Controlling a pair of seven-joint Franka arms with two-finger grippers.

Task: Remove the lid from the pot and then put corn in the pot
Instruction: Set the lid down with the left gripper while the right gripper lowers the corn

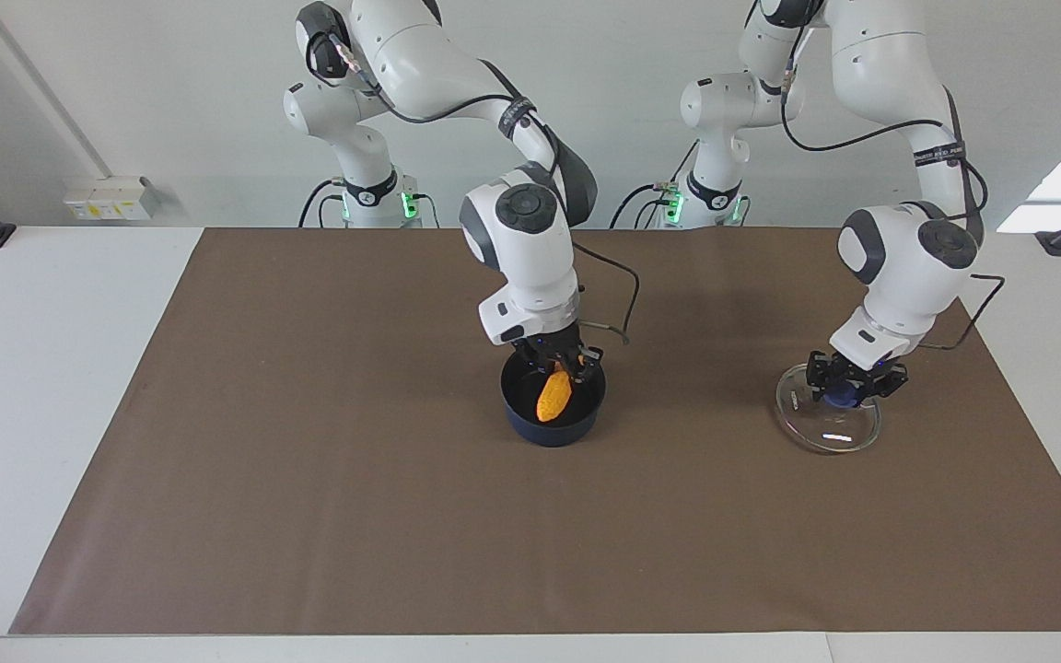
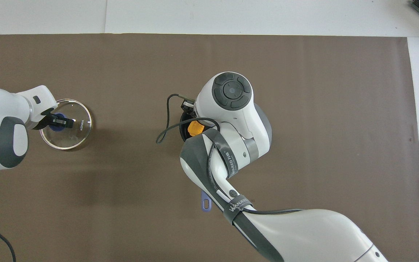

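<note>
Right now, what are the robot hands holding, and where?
The right gripper holds the corn by its top end, over the pot. The left gripper holds the lid by its knob.

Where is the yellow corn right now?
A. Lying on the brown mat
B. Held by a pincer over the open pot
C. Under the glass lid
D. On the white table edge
B: the right pincer grips the corn, which hangs into the mouth of the pot.
</note>
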